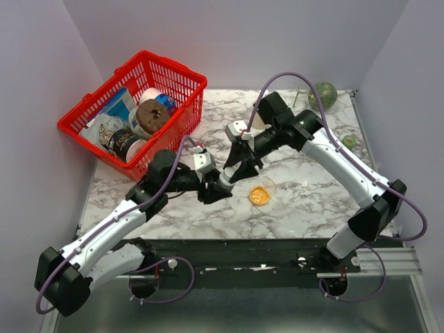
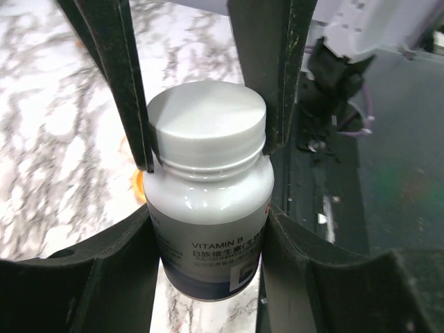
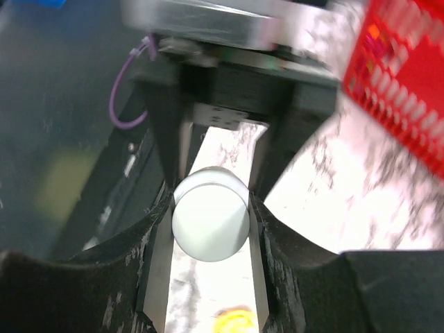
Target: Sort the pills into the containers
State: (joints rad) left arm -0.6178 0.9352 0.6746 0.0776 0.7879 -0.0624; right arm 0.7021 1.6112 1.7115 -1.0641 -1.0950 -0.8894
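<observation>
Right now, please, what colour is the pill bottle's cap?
White cap, clearest in the left wrist view.

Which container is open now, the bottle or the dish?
The orange dish, its clear lid open, pills showing inside; the white bottle wears its cap.

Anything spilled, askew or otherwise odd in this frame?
Nothing is spilled: the pills sit inside the dish, and the capped pill bottle is held between both grippers, the left gripper on its body and the right gripper on its cap. Only the red basket looks odd: it seems to overhang the table's far left corner.
</observation>
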